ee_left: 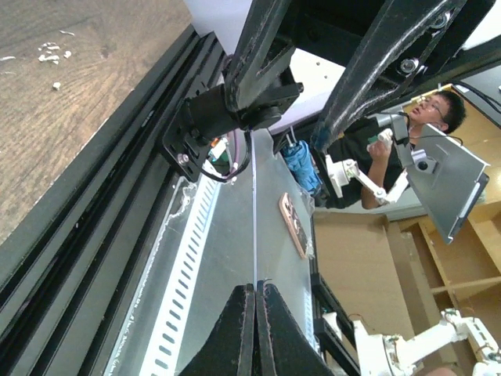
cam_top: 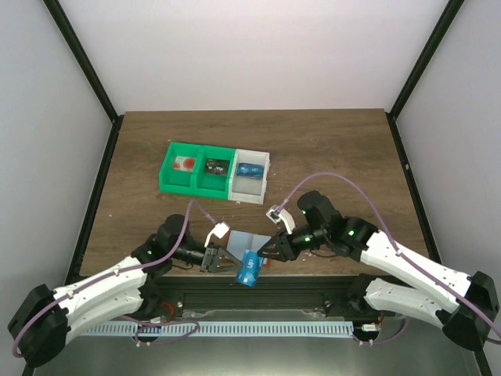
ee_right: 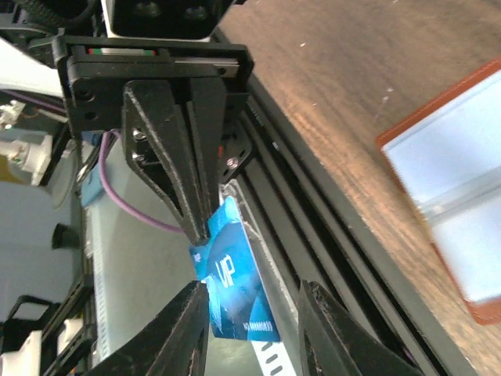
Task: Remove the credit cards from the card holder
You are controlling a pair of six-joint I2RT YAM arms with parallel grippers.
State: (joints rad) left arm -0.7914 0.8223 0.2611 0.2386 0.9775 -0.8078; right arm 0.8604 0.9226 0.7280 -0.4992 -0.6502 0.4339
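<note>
Brown wood-grain counter (cam_top: 337, 149) filled the enclosure between pale walls, with a green plastic bin (cam_top: 168, 186) and a white plastic bin (cam_top: 249, 193) side by side towards the back. Close to the near edge lay the small folding card holder (ee_right: 446, 172), orange-brown at the rim with a pale grey-blue lining, spread open and flat between my two arms. One blue plastic credit card (ee_right: 227, 270) with pale lettering was already out of it. My left hand (ee_right: 200, 227) was clenched on the card's upper corner and held it just past the counter's near edge, above the black rails. My right hand (ee_right: 252, 294) sat released, one finger on either side of the card's lower end, not clamped. I judged this a handover midway. A small blue item (cam_top: 250, 168) lay in the white bin, possibly a card delivered already, though I couldn't be sure. Whether the holder's pockets kept more cards, I couldn't tell.
</note>
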